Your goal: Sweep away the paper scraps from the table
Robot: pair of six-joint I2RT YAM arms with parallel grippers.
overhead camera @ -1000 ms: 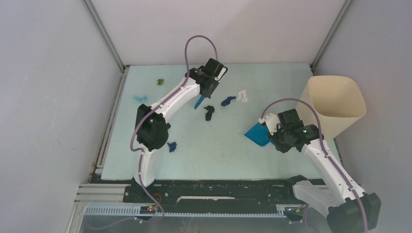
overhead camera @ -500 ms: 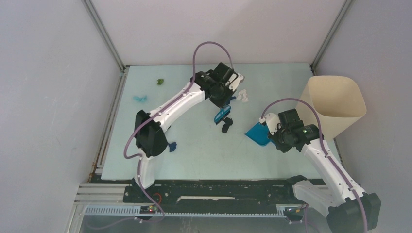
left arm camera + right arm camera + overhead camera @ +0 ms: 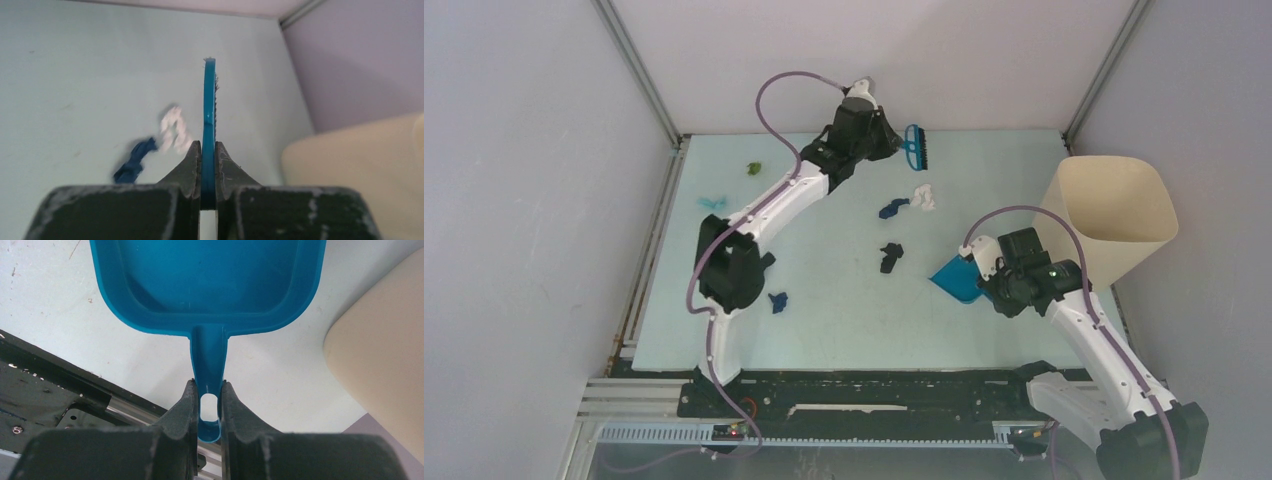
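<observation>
My left gripper (image 3: 892, 142) is shut on the small blue hand brush (image 3: 915, 148) and holds it lifted over the far middle of the table (image 3: 844, 320). In the left wrist view the brush (image 3: 208, 100) stands edge-on between the jaws (image 3: 208, 150), above a white scrap (image 3: 174, 129) and a blue scrap (image 3: 134, 161). From above, the white scrap (image 3: 924, 194), blue scrap (image 3: 892, 209), black scrap (image 3: 890, 256), navy scrap (image 3: 777, 301), cyan scrap (image 3: 712, 202) and green scrap (image 3: 752, 168) lie scattered. My right gripper (image 3: 986, 283) is shut on the handle of the blue dustpan (image 3: 957, 277), which is empty (image 3: 210, 280).
A tall cream bin (image 3: 1114, 215) stands at the right edge, close beside the dustpan; it shows in both wrist views (image 3: 350, 165) (image 3: 380, 355). Grey walls enclose the table on three sides. Metal rails (image 3: 50, 385) run along the near edge.
My left gripper pushed the black scrap right toward the dustpan, then lifted the brush and swung it to the far side beyond the white scrap. The right arm and dustpan barely moved.
</observation>
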